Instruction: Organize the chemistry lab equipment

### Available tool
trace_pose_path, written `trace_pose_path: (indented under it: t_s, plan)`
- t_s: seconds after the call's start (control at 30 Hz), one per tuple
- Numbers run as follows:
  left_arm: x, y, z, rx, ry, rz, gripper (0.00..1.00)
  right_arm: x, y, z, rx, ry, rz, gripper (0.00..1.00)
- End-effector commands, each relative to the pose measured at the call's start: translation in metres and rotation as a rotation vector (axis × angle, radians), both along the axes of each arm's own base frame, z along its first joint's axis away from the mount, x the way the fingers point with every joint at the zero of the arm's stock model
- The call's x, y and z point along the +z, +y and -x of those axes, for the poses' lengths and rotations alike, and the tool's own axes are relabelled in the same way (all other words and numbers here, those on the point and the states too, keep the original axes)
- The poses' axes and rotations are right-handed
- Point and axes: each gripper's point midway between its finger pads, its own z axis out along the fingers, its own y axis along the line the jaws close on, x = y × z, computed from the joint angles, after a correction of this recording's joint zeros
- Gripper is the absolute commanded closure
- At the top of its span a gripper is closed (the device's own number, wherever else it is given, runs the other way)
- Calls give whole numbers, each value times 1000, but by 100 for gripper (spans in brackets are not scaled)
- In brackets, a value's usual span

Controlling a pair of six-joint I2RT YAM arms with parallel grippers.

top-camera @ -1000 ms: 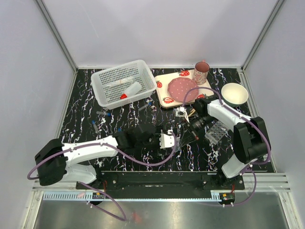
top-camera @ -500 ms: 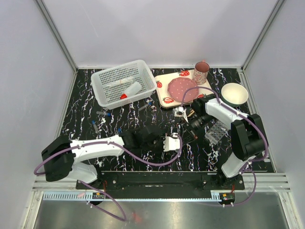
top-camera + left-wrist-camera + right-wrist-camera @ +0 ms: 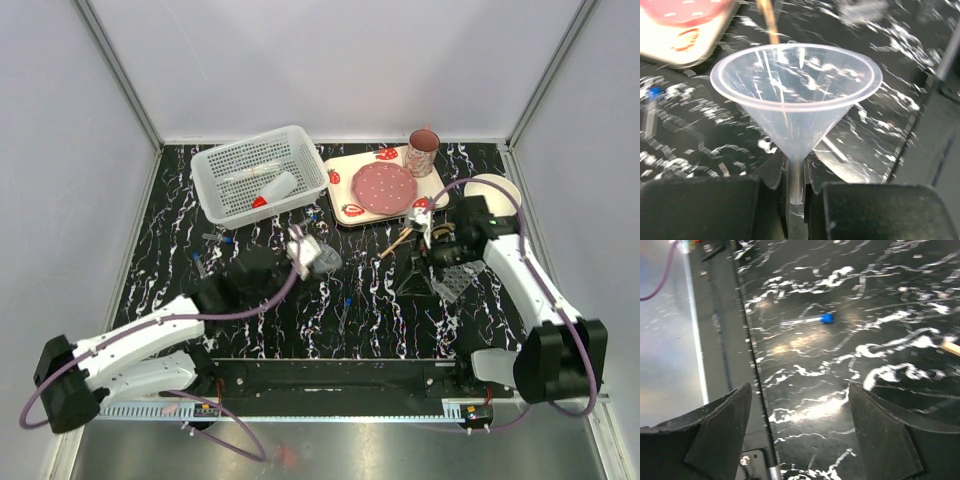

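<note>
The left gripper (image 3: 796, 200) is pinched narrow on the stem of a clear funnel (image 3: 796, 95), mouth up, above the marbled table (image 3: 180, 260). The step in hand looks like carrying it off for sorting. The right gripper (image 3: 799, 390) stands wide and holds nothing, with 1 blue-capped vial (image 3: 812, 319) lying beyond its fingers. The grid rack (image 3: 455, 277) and wooden-handled tool (image 3: 397, 243) lie near it.

Next probably comes a lift toward the far white basket (image 3: 315, 160), where the squeeze bottle (image 3: 275, 188) lies, with a release low over its floor.

Only the left wrist view shows the stem grip. Only the top view shows the basket.
</note>
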Motion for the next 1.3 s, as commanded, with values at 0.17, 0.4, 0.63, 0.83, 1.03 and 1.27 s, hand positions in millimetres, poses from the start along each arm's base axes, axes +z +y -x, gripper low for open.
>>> trace_pose_path:
  t_s: [0.17, 0.4, 0.63, 0.83, 1.03, 1.27]
  plan:
    - [70, 86, -86, 468, 112, 311, 100, 11, -27, -39, -237, -218, 26, 10]
    - [90, 121, -142, 604, 246, 381, 100, 7, -31, -43, -258, -204, 43, 6]
    - [124, 151, -201, 695, 357, 529, 100, 5, -34, -45, -269, -213, 54, 6]
    - [120, 178, -256, 789, 438, 583, 100, 2, -34, -45, -266, -205, 58, 6]
    - [115, 188, -299, 854, 450, 547, 100, 2, -35, -46, -269, -213, 64, 5]
    - [61, 196, -339, 942, 566, 458, 84, 1, -36, -46, -274, -213, 70, 4]
